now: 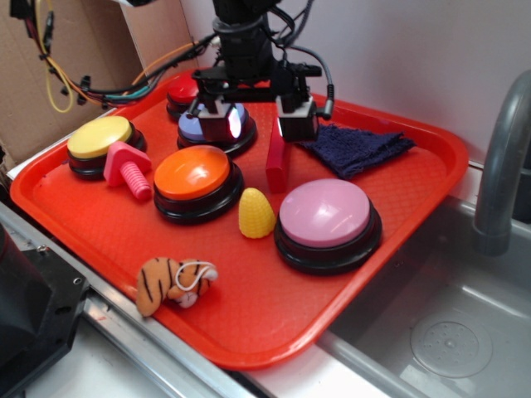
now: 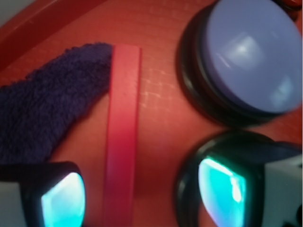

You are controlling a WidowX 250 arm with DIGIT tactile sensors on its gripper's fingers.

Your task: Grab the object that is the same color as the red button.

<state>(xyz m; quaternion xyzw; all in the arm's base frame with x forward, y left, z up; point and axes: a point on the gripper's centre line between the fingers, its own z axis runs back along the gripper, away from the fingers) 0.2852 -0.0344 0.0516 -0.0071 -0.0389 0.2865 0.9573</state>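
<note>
On my exterior feed, going left to right across the red tray (image 1: 398, 274), I saw a yellow button (image 1: 99, 137), a pink screw toy (image 1: 130, 169) and a toy tiger (image 1: 174, 283) near the front edge. Behind them sat the red button (image 1: 182, 91) at the back, then an orange button (image 1: 192, 173), a blue button (image 1: 209, 124) and a yellow corn toy (image 1: 255, 213). The red bar (image 1: 276, 157) lay just right of the blue button, touching the dark blue cloth (image 1: 358, 147), with a pink button (image 1: 325, 214) in front. The end effector (image 1: 257, 124) hung low over the bar with its fingers apart. On the wrist feed the bar (image 2: 122, 137) ran between the two pads (image 2: 64, 201), nearer the left one, neither clearly touching it.
</note>
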